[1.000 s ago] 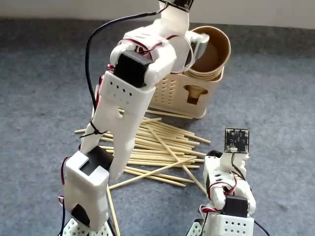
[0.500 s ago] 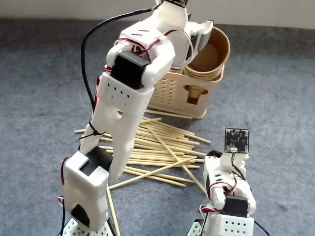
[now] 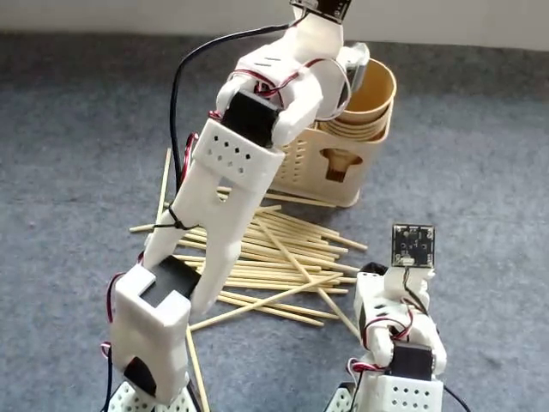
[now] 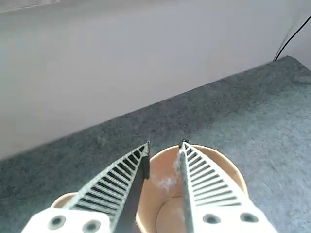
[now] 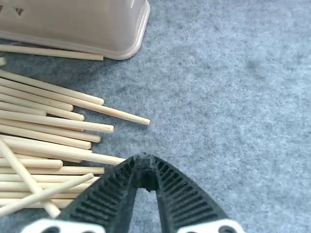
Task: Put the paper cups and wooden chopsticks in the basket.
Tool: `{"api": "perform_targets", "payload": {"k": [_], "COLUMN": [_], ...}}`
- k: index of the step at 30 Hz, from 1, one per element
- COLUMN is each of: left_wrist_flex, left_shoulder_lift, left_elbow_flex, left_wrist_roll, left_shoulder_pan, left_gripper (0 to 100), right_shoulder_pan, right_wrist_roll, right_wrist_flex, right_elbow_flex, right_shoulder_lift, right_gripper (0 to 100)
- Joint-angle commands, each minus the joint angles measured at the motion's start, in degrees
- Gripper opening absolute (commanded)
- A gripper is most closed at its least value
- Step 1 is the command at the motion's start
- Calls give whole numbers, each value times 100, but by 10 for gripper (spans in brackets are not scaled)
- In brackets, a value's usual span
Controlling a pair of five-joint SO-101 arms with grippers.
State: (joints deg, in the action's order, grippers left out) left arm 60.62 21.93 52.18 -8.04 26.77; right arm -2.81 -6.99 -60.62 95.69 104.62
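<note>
Several paper cups (image 3: 375,96) stand nested in the beige basket (image 3: 341,184) at the back. My left gripper (image 3: 355,58) hangs over the top cup's near rim, open; in its own view the fingertips (image 4: 164,144) straddle the rim of the cup (image 4: 219,164), one finger inside and one outside. Wooden chopsticks (image 3: 274,257) lie in a loose pile on the grey carpet in front of the basket. My right gripper (image 5: 145,165) is shut and empty, low over the carpet beside the pile's ends (image 5: 48,138), with the basket's corner (image 5: 112,29) beyond.
The right arm (image 3: 396,330) sits folded at the front right. One stray chopstick (image 3: 163,184) lies left of the left arm, another (image 3: 196,371) near its base. Open carpet stretches to the right of the basket and the pile.
The left arm has swung slightly right. The top cup now sits lower in the stack, and the left gripper's fingers have closed partway. The right arm has stayed still.
</note>
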Motion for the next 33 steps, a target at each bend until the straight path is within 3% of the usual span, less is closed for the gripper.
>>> {"api": "perform_targets", "payload": {"k": [1,10,15,21,33], "left_wrist_flex": [369,527,554,1073,1495], "left_shoulder_lift": [-330,-338,-382,-400,-655], "left_elbow_flex": [171,171,171,207,338], "left_wrist_roll": [-9,0,53,1257,774], "left_shoulder_pan": [321,532,541,1103,936], "left_gripper": [106,98,18,5,5], "right_shoulder_pan": [-57,-57,-57,-57,-57], "right_wrist_roll": [-70,-70,-70,-70,-70], "right_wrist_flex": [119,119,119,119,127], "right_elbow_flex": [611,611,611,611,611], "right_shoulder_lift": [57,57,57,57,57], "right_gripper": [5,5,5,5,5]}}
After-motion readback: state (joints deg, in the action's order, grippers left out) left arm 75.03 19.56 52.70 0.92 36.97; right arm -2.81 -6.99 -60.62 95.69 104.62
